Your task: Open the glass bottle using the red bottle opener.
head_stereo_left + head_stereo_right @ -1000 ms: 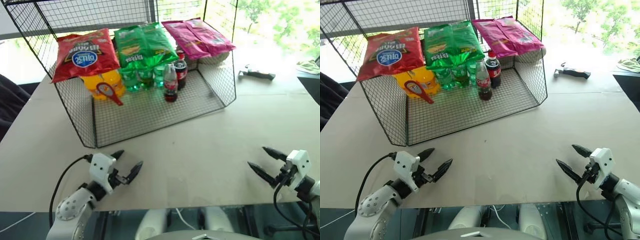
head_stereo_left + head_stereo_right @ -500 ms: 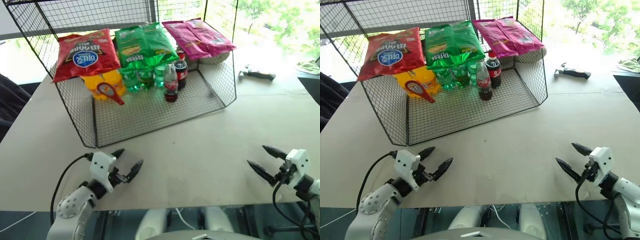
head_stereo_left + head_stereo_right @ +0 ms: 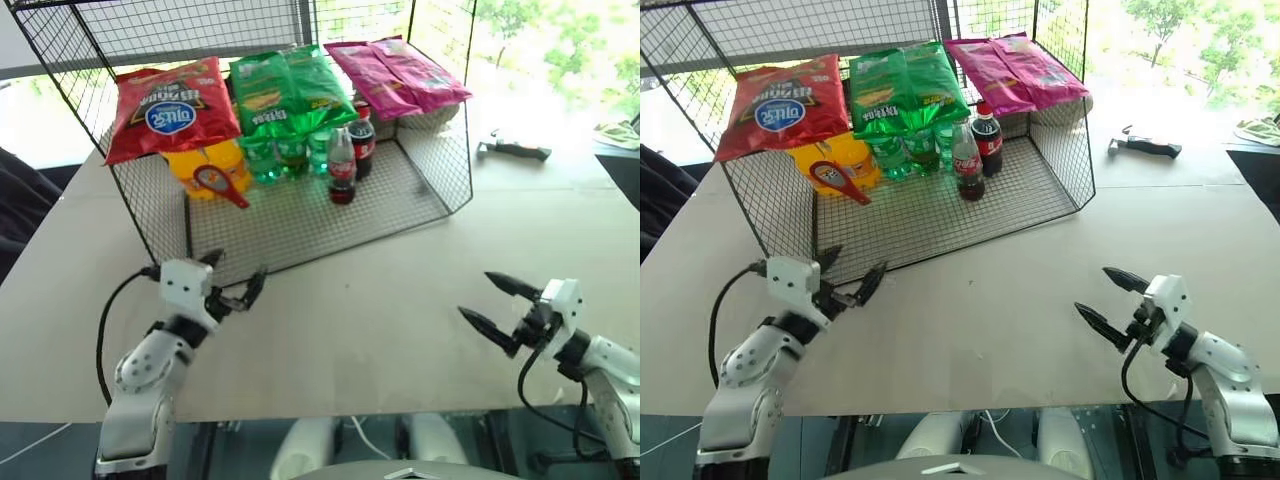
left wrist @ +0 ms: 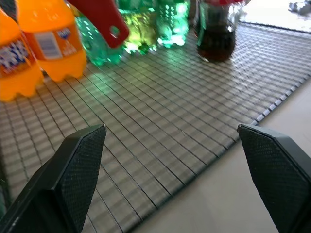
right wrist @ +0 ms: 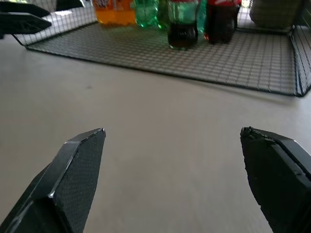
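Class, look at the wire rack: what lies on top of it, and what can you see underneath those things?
Three snack bags lie on top of the wire rack: red, green and pink. Beneath stand orange bottles, green bottles, the glass bottle and a cola bottle; the bags cover most bottle tops.

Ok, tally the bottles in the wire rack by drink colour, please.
Dark cola: 2, the glass bottle and the plastic cola bottle
Orange bottles: 2
Green bottles: 3, tops hidden under the chip bags
Total: 7 bottles, counting those that show
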### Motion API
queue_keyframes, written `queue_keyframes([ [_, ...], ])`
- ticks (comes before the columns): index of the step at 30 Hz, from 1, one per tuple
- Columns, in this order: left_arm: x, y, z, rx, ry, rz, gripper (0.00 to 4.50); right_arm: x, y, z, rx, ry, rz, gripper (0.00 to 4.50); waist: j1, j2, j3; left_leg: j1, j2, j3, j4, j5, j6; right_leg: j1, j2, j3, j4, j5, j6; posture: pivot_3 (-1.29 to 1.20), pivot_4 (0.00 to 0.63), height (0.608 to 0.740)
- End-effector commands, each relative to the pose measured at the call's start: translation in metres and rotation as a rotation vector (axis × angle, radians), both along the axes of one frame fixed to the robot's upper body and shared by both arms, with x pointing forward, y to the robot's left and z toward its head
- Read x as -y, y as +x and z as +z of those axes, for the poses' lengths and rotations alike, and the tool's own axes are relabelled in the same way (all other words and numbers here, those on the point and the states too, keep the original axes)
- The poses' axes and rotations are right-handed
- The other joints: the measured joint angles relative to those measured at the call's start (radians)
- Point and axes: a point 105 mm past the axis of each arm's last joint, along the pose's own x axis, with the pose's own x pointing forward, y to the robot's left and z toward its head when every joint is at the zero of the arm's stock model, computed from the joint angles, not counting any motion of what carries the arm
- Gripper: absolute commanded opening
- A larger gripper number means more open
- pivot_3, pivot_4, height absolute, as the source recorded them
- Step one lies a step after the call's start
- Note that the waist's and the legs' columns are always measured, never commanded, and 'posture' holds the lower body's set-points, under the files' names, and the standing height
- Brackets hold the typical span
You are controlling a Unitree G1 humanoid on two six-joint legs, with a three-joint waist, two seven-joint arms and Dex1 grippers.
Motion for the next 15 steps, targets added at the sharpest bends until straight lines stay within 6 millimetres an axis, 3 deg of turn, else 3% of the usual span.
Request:
queue_keyframes([
  [1,-0.013,0.008,0.027,0.113,-0.015,0.094,4.47,-0.023,-0.006,0.035,0.072,0.094,0.118,4.50,0.000,0.000,0.000,0.000,0.000,0.000,0.000,0.000,0.000,0.000,0.000,0.000,0.000,0.000,0.000,0.00,0.150,0.740],
  [8,-0.018,0.037,0.058,0.212,-0.030,0.160,4.47,-0.050,-0.008,0.073,0.143,0.172,0.226,4.50,0.000,-0.001,0.000,-0.001,0.000,0.000,0.001,0.000,0.000,-0.001,0.000,-0.001,0.000,0.000,0.000,0.00,0.150,0.740],
  [15,-0.019,0.061,0.072,0.243,-0.043,0.155,4.47,-0.057,-0.004,0.083,0.178,0.182,0.224,4.50,0.000,-0.002,0.000,-0.001,-0.001,0.000,0.001,0.000,0.000,-0.002,0.001,-0.001,0.000,0.000,0.000,0.00,0.150,0.740],
])
